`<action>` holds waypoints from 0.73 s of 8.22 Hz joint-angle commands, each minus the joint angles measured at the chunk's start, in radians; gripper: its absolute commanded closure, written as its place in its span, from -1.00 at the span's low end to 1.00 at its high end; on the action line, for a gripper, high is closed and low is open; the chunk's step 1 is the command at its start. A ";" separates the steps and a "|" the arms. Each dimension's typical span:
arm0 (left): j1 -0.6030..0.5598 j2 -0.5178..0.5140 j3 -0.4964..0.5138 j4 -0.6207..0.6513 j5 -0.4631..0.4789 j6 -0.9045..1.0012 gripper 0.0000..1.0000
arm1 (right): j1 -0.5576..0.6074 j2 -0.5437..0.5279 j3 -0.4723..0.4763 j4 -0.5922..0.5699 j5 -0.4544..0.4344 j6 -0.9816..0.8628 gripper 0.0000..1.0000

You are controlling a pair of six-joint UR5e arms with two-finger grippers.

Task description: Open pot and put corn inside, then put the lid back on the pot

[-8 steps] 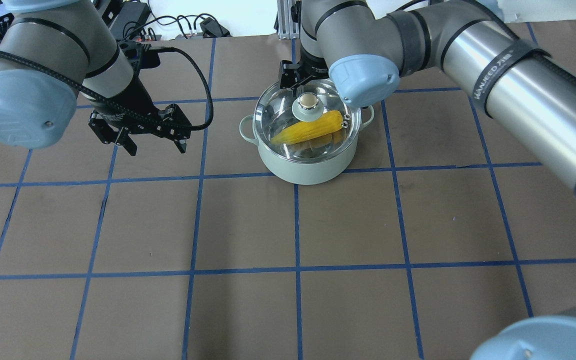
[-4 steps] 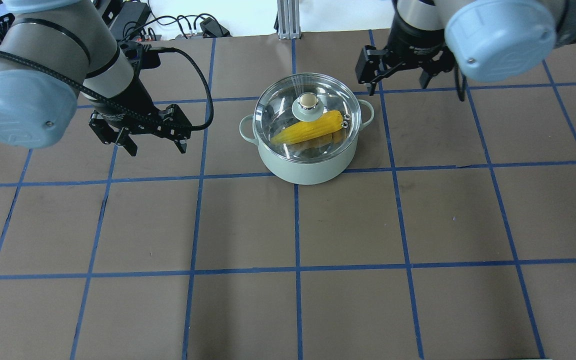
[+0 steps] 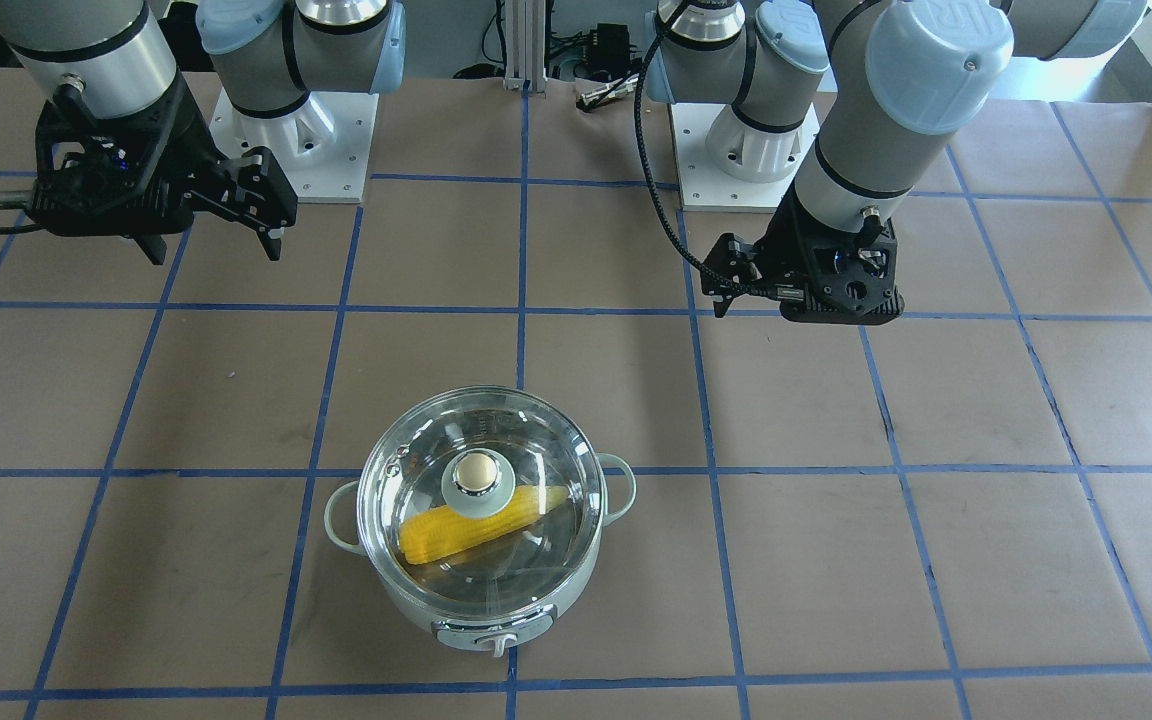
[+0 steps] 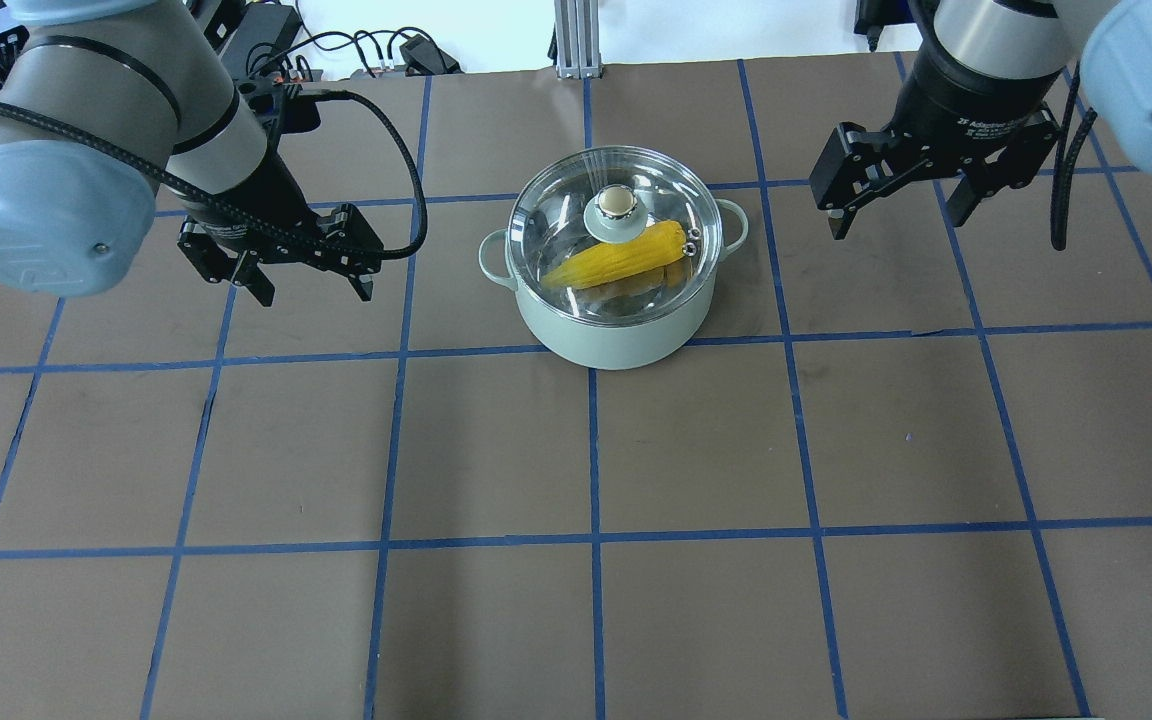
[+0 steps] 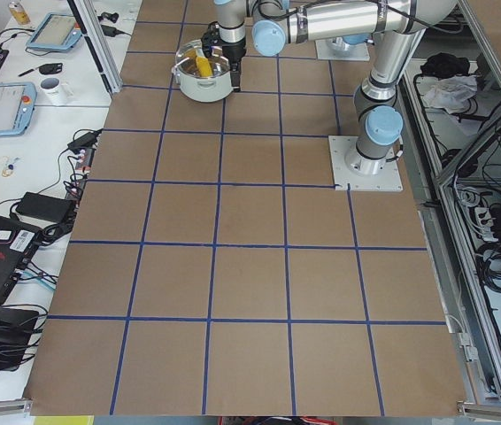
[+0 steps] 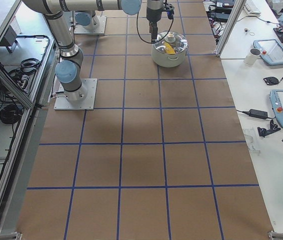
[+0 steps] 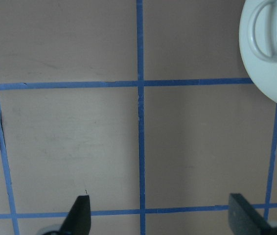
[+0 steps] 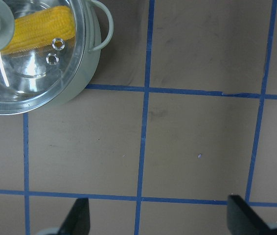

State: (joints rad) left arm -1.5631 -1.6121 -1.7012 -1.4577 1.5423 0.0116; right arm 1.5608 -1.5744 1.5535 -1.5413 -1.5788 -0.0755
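Note:
The mint-green pot (image 4: 616, 335) stands on the table with the clear glass lid (image 4: 576, 215) seated on it, its beige knob (image 4: 616, 201) on top. The yellow corn (image 4: 616, 258) lies inside, seen through the glass. The pot (image 3: 481, 625), the lid (image 3: 416, 470) and the corn (image 3: 456, 530) also show in the front view. My left gripper (image 4: 311, 292) is open and empty, well left of the pot. My right gripper (image 4: 901, 222) is open and empty, right of the pot. The right wrist view shows the lid (image 8: 35, 83) and corn (image 8: 40, 34) at its top left.
Brown paper with a blue tape grid (image 4: 591, 450) covers the table. Cables and power bricks (image 4: 376, 50) lie past its far edge. The arm bases (image 3: 746, 150) stand at the robot's side. The pot's left loop handle (image 7: 268, 34) shows in the left wrist view.
My right gripper has drawn away from the lid's knob and swung rightward, clear of the pot. The lid stays on the pot. The left arm has barely moved.

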 commanded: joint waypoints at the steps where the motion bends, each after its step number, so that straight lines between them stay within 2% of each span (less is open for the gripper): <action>1: 0.000 -0.012 0.000 0.138 0.016 0.010 -1.00 | -0.007 -0.012 0.002 0.020 0.000 -0.003 -1.00; 6: 0.000 -0.008 -0.001 0.131 0.019 -0.004 -1.00 | -0.007 -0.010 0.002 0.010 0.000 -0.001 -1.00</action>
State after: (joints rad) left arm -1.5631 -1.6210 -1.7012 -1.3246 1.5613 0.0083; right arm 1.5540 -1.5847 1.5554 -1.5301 -1.5785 -0.0768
